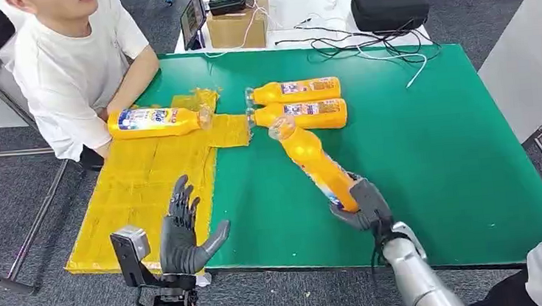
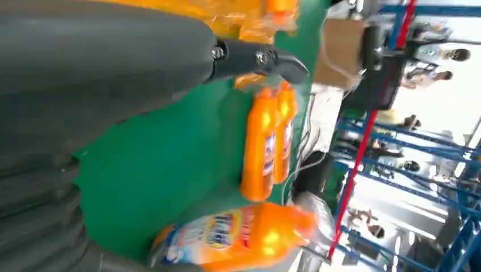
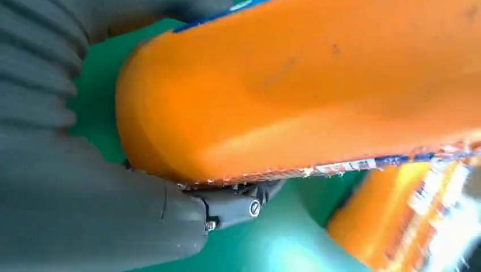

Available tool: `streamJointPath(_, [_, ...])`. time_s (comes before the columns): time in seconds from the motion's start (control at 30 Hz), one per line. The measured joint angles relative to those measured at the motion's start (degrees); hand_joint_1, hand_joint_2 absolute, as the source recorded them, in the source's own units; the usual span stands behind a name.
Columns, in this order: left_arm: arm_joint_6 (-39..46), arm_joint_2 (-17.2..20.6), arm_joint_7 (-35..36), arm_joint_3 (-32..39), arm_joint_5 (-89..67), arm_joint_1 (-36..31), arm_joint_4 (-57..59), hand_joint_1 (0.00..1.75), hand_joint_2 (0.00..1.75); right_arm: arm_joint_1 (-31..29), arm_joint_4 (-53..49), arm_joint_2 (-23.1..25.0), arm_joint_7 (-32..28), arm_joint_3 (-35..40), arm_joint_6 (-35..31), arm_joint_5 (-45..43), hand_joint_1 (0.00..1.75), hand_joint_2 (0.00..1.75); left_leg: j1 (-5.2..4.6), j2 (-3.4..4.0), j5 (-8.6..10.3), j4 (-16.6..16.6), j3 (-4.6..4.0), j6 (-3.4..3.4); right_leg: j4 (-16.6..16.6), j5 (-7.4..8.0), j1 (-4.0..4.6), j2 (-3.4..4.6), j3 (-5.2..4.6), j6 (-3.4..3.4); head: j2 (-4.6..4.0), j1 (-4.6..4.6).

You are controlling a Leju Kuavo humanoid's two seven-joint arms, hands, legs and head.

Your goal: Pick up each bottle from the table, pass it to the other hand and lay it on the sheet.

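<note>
Right hand (image 1: 361,206), lower centre-right of the frame, grips the base of an orange bottle (image 1: 316,162) slanting toward upper left over the green surface (image 1: 438,146). Left hand (image 1: 183,238), lower left, fingers spread, holds nothing. Two bottles (image 1: 301,104) lie at centre; another bottle (image 1: 154,122) lies on the yellow sheet (image 1: 145,186).

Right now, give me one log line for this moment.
right hand: grips held bottle by its base | left hand: open, raised | yellow sheet: one bottle | green table: two bottles waiting
</note>
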Motion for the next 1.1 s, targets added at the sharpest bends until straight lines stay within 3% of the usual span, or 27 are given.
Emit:
streamJointPath(0.27, [-8.83, 0.81, 2.86, -5.06, 9.5, 1.26, 1.94, 0.0, 1.75, 4.84, -12.17, 2.6, -0.46, 3.96, -1.97, -2.2, 1.75, 1.75, -0.02, 0.02, 0.0, 0.0, -0.34, 0.0, 0.0, 0.0, -0.02, -0.01, -0.33, 0.0, 0.0, 0.02])
streamJointPath(0.5, [-12.39, 1.38, 0.52, -7.31, 8.32, 0.41, 3.3, 0.0, 1.75, 5.51, -15.25, 4.17, -0.55, 14.45, 0.93, 1.94, 1.75, 1.75, 0.03, 0.03, 0.0, 0.0, -0.36, -0.01, 0.02, 0.0, 0.01, -0.01, -0.37, 0.0, 0.0, 0.02])
streamJointPath(0.73, [-10.12, 0.46, -2.01, -7.04, 6.46, -0.06, 2.67, 0.0, 1.75, 6.22, -14.75, 5.81, -0.74, 24.46, -0.47, 4.07, 1.75, 1.75, 0.02, 0.02, 0.01, 0.0, -0.38, -0.02, 0.02, -0.01, 0.0, -0.03, -0.4, 0.0, 0.0, 0.02])
streamJointPath(1.1, [-5.61, -0.4, -5.38, -6.08, 3.51, -0.25, 1.37, 0.0, 1.75, 6.24, -14.03, 5.92, -1.14, 29.44, 0.19, 4.88, 1.75, 1.75, 0.01, 0.02, 0.01, 0.0, -0.39, -0.02, 0.01, 0.0, 0.0, -0.04, -0.4, 0.0, 0.0, 0.02])
